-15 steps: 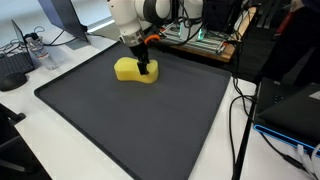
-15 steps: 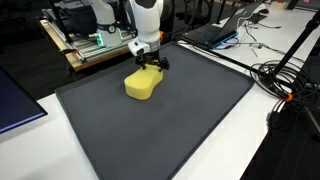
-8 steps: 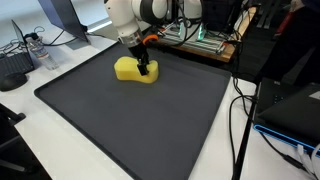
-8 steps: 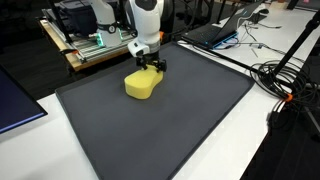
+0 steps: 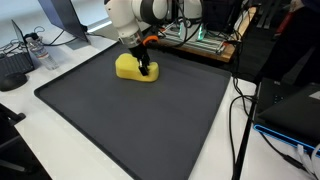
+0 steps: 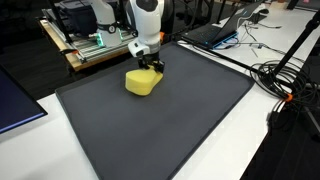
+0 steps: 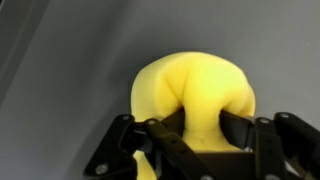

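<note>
**Item:** yellow sponge, a single piece of soft foam.
**Location:** on the dark mat covering the white worktop, near the mat's far edge.
**Orientation:** in both exterior views the long axis runs roughly along that far edge. In the wrist view the rounded end points away from the camera.
**Pincer**: narrowed to a tight gap and clamped across one end of the sponge. The fingers press in from both sides, pinching the foam into a waist.
</note>
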### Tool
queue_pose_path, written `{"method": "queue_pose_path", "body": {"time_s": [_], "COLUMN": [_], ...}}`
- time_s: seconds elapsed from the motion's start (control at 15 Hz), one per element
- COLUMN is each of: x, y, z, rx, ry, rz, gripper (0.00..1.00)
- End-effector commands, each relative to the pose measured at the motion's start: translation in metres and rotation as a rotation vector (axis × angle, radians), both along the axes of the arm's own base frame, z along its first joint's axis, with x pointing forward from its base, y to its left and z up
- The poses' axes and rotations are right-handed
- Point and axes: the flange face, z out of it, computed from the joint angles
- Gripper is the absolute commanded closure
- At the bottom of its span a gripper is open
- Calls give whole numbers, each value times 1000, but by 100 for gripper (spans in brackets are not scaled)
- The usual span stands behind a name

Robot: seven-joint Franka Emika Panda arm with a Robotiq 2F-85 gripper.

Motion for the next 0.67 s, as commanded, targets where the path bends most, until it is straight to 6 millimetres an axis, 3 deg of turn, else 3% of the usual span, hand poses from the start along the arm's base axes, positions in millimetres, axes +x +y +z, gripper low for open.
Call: {"method": "queue_pose_path", "body": {"time_s": [0.0, 0.6], "x": [5, 2], "y": [7, 11], "z": [-6, 2], "rx": [-24, -49], "ry": [18, 24], "rz": [-10, -48], "gripper": [92, 94]}}
